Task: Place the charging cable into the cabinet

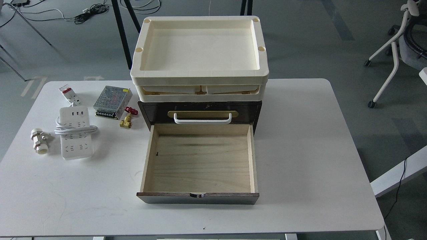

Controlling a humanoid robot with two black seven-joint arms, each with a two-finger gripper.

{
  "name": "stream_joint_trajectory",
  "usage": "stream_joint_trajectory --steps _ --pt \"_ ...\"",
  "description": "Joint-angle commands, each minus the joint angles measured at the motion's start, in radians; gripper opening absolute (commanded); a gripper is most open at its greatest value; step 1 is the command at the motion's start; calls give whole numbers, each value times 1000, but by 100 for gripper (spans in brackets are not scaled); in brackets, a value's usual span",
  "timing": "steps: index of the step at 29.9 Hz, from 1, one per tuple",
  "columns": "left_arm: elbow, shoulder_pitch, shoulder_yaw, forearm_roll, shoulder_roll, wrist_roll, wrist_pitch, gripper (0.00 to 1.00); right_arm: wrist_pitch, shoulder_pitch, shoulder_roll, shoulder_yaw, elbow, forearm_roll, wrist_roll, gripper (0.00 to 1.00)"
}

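The charging cable (75, 132) is a white power strip with its cord wound around the middle. It lies flat on the white table (300, 150) at the left. The dark brown cabinet (255, 113) stands at the table's middle. Its lower pale wood drawer (199, 161) is pulled out and holds nothing. The upper drawer, with a white handle (202, 118) on a brass plate, is closed. Cream trays (199, 50) are stacked on top. Neither arm nor gripper is in view.
Left of the cabinet lie a metal mesh power supply box (111, 97), a brass valve with a red handle (127, 119), a small white switch with a red tab (69, 94) and a white pipe fitting (39, 141). An office chair (397, 53) stands off the table at the right.
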Motion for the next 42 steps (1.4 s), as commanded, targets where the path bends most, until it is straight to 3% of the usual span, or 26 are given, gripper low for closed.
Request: stream_joint_trajectory --steps 1,10,16,23,33,42 --pt "-39 1 113 283 31 0 0 100 0 -38 -47 11 97 0 7 99" --pt "-62 6 334 789 87 0 13 100 0 -226 -83 11 178 -1 7 99" --pt "-13 13 511 1050 38 0 214 100 0 -269 -107 19 200 0 10 99" --pt "289 111 569 1261 -157 0 418 99 0 -271 -107 30 201 0 10 99" --pt "611 250 572 1357 -395 0 523 97 0 -291 -110 31 203 0 10 99" --pt "832 277 635 1357 -542 0 616 85 0 -298 -110 31 203 0 10 99"
